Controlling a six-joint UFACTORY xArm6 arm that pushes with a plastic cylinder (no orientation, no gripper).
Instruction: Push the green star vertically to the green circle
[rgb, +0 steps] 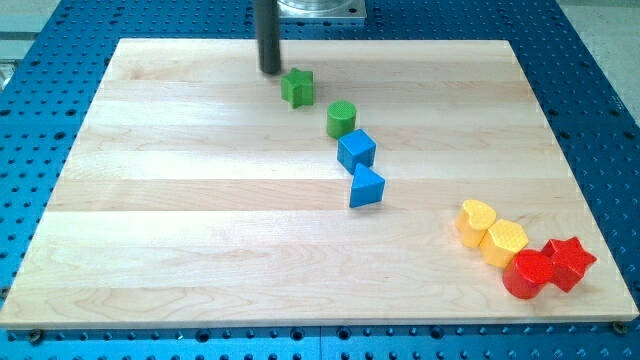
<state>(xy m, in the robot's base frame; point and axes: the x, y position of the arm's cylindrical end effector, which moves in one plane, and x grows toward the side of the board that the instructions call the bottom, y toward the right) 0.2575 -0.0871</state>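
The green star (297, 87) lies near the view's top, a little left of centre. The green circle (341, 119) lies just below and to the right of it, a short gap between them. My tip (270, 70) stands on the board just up and to the left of the green star, close to it but apart. The rod rises straight out of the view's top.
A blue cube (356, 150) sits just below the green circle, and a blue triangle (366, 187) below that. At the lower right lie a yellow heart (476, 221), a yellow hexagon (503, 241), a red circle (527, 274) and a red star (570, 262). The wooden board (180, 220) lies on a blue perforated table.
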